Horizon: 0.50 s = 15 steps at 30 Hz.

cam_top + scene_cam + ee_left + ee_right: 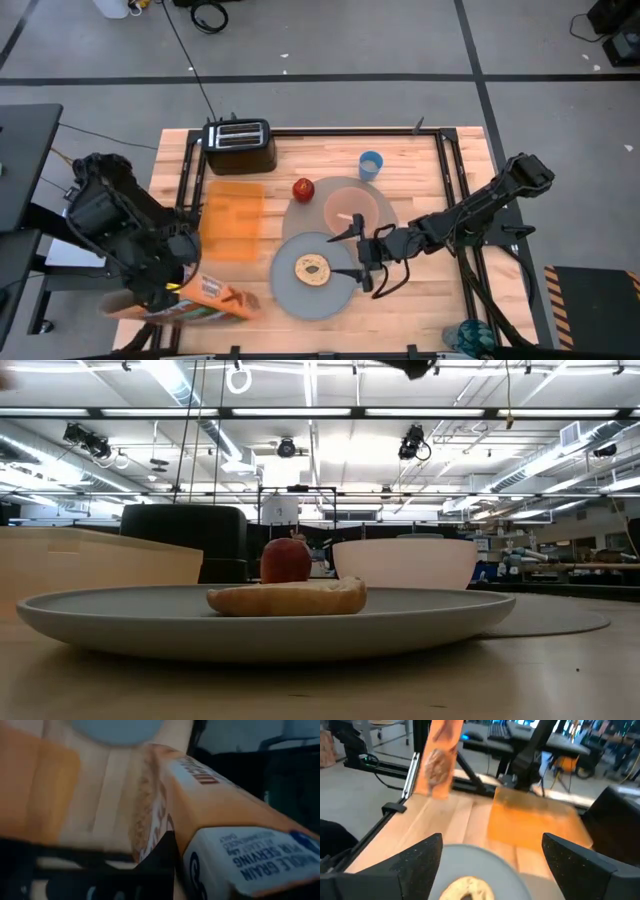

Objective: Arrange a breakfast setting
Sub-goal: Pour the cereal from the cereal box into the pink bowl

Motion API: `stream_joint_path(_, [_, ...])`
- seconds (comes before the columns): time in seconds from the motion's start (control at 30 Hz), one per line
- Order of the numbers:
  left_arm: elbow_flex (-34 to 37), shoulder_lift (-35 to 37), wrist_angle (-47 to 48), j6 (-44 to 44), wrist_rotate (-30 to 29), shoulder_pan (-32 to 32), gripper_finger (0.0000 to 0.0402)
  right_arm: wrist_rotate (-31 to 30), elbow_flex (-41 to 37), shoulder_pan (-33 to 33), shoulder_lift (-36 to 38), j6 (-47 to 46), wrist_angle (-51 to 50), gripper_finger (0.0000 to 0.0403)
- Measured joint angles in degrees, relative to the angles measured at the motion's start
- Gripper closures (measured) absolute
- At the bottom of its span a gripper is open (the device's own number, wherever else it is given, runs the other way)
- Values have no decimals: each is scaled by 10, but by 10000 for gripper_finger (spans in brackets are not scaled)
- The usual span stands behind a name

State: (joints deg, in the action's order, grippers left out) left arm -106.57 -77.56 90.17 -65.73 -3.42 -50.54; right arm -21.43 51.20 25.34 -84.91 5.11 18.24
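Note:
A bagel (312, 268) lies on the grey plate (300, 295) at the table's front middle. The plate overlaps the round mat (385, 222), on which the pink bowl (350, 207) stands. The red apple (303, 188) sits at the mat's left edge and the blue cup (371, 165) stands beyond it. My right gripper (352, 252) is open and empty over the plate's right rim, with the bagel (467, 890) just ahead of its fingers. My left gripper (172, 290) is at the front left corner, shut on an orange cereal box (215, 298). The spoon lies in the pink bowl. My left gripper holds the cereal box near one end, coming from the table's left side. One dark finger (161, 862) lies against the box's broad printed face (150, 815). The box itself hides the other finger. The box is tilted, its other end toward the plate.
The black toaster (240, 145) stands at the far left, with the orange board (232, 220) lying in front of it. Black frame rails run along the table's sides. Bare wood lies right of the mat and along the front edge.

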Motion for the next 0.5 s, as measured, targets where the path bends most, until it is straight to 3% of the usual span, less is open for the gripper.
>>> stream_joint_path(0.23, [-55, 0, -4, 109, -95, 3, 399, 0, 0, 0, -76, -30, 49, 25])
stream_joint_path(0.5, [-96, 0, -3, 167, -135, 17, 399, -9, -1, -15, -188, -10, 258, 19])
